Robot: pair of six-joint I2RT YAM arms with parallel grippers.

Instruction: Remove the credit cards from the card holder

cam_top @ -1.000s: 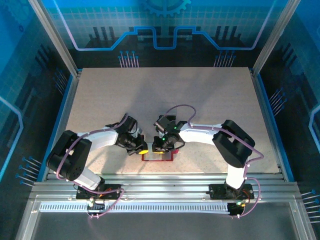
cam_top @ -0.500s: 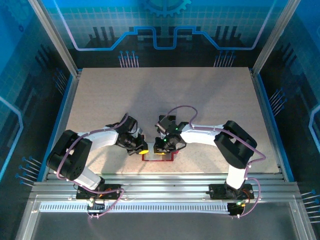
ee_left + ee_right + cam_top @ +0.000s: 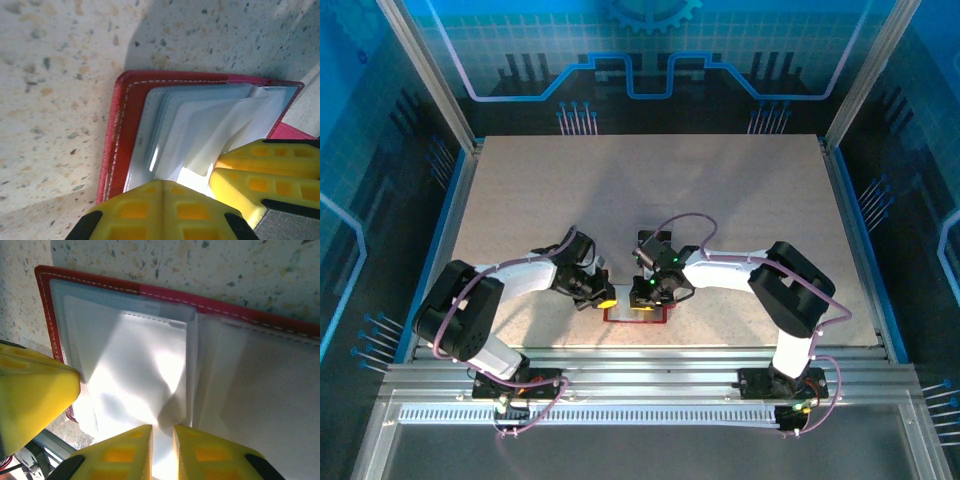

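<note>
The dark-red card holder (image 3: 638,319) lies open near the table's front edge, its pale grey pockets facing up (image 3: 117,135) (image 3: 90,282). My left gripper (image 3: 605,300) (image 3: 163,182) is shut, its yellow tips resting on the left pocket's lower edge with nothing between them. My right gripper (image 3: 642,300) (image 3: 162,429) is part open over a thin pale pocket flap (image 3: 220,130) (image 3: 135,365), which buckles upward from the holder. The right gripper's yellow fingers (image 3: 260,165) sit just right of my left fingers. The credit cards are hidden inside the pockets.
The speckled beige table (image 3: 650,200) stretches away behind the holder. A metal rail (image 3: 650,380) runs just in front of it, and blue enclosure walls (image 3: 380,200) stand on all sides. Both arms crowd together over the holder.
The right arm has edged slightly rightward over the holder, its fingers still part open. The left arm has not moved.
</note>
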